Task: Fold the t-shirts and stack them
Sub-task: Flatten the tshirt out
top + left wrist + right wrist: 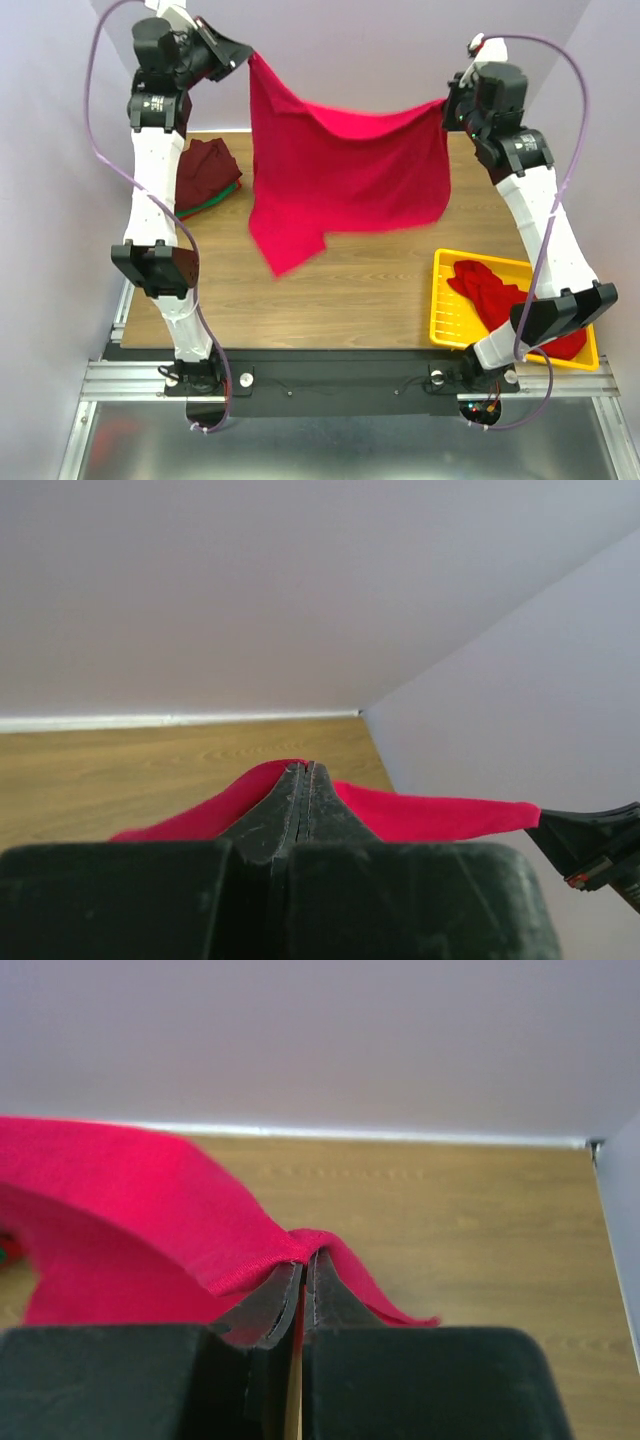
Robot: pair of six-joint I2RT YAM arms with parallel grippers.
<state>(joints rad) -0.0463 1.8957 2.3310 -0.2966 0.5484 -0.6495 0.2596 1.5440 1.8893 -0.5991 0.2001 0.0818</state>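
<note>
Both left jaws and right jaws pinch tight on the top edge of a bright crimson cloth t-shirt (pixel 340 170), hanging spread above the wooden table (pixel 350 300). Yellow slotted plastic tray (pixel 440 305), near right, holds crumpled red shirts (pixel 488 290), part hidden by right arm (pixel 545 230). Maroon-green shirt pile (pixel 205 172) far left, part behind left arm (pixel 160 190).

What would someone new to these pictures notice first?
A bright crimson t-shirt hangs spread in the air above the middle of the table, pinched along its top edge by the left gripper and right gripper. A dark maroon pile lies far left. A yellow tray holding another red shirt sits near right.
</note>
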